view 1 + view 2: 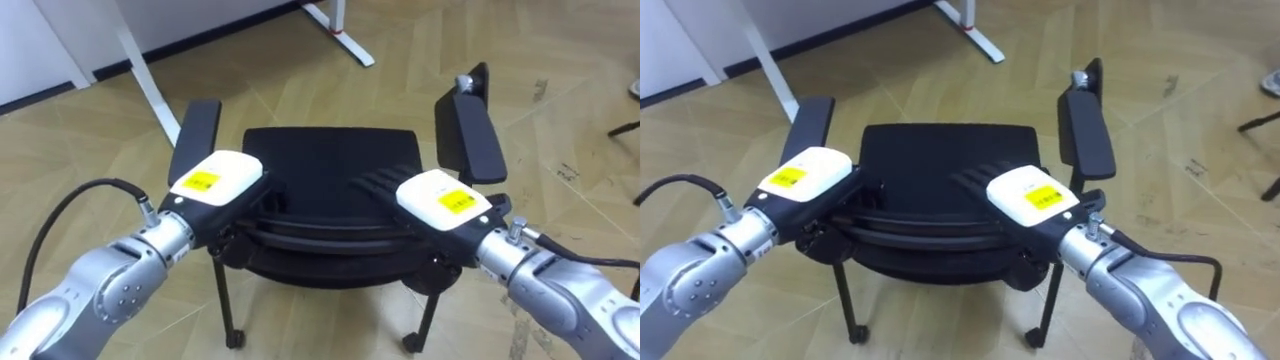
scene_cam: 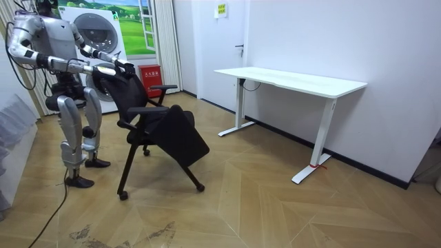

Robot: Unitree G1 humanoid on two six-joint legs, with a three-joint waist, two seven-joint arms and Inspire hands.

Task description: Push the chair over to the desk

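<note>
- Chair (image 1: 330, 150): black, on casters, directly in front of the robot with its backrest toward it. It stands well apart from the white desk (image 2: 289, 79) on the wooden floor (image 2: 275, 200).
- Left hand (image 1: 215, 180): rests on the backrest's top edge, near the left armrest (image 1: 200, 135). Whether its fingers are straight or curled cannot be told.
- Right hand (image 1: 445, 200): on the same edge, near the right armrest (image 1: 468, 135). Its fingers (image 1: 372, 183) appear stretched flat over the back, gripping nothing.
- Technique: press evenly through both hands, steadily forward. Unequal force would probably swing the chair off line on its casters.
</note>
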